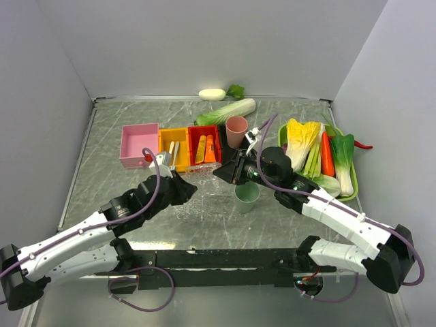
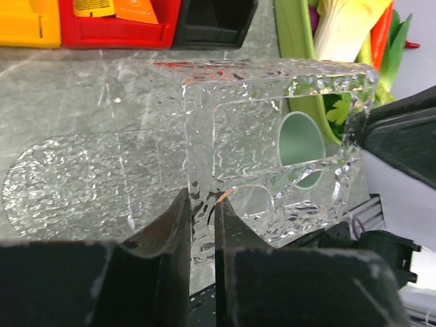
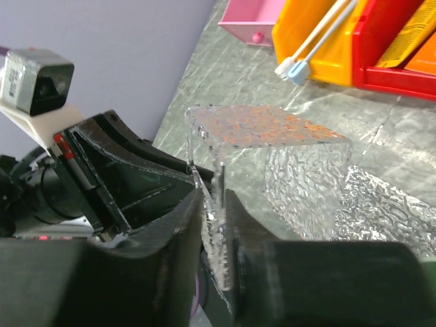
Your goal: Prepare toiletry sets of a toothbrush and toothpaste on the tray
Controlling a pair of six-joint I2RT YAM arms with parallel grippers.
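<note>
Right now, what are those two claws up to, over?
Left claw shut on the tray. Right claw shut on its other side. Toothbrushes in orange bin, toothpaste in red bin. Green cup close by.

Place: I read this as a robotics lab test cell, not a home or shop.
Enclosure: plain grey walls [image 1: 204,41] box in my table [image 1: 129,116] on three sides.
Mounting: a black rail [image 1: 225,259] along the near edge carries my rig.
Props: vegetables [image 1: 303,139] on a green tray [image 1: 281,133], with coloured bins [image 1: 138,146] set in a row.
</note>
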